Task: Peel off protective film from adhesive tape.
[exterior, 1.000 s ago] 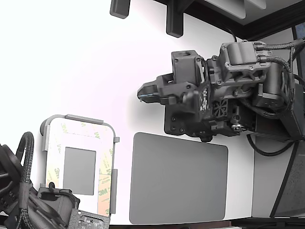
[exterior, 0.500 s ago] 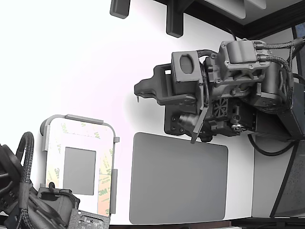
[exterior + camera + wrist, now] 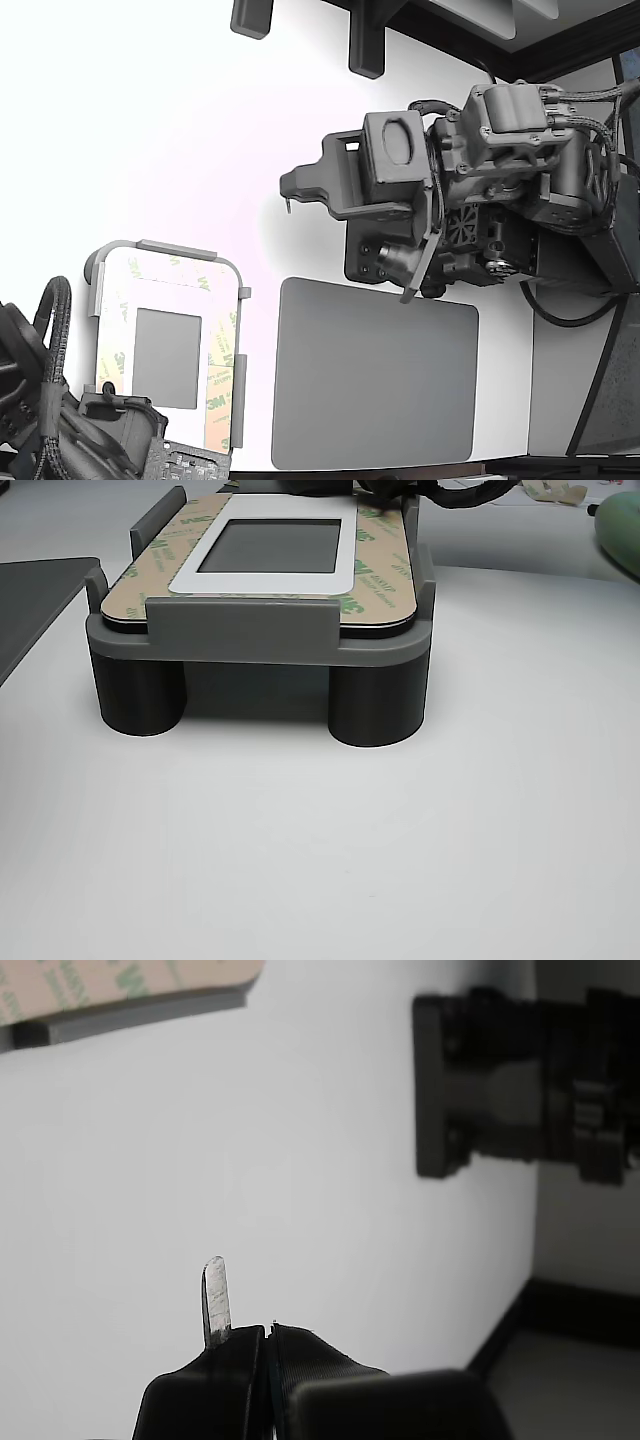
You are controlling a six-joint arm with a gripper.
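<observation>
Hovering my gripper [image 3: 288, 203] with its jaws together and empty, I judge I'm between peels: the protective film [image 3: 218, 372] lies on the adhesive tape [image 3: 378, 585] in the fixture [image 3: 255, 640] at seven o'clock, calling for opening and descending onto a liner edge.
</observation>
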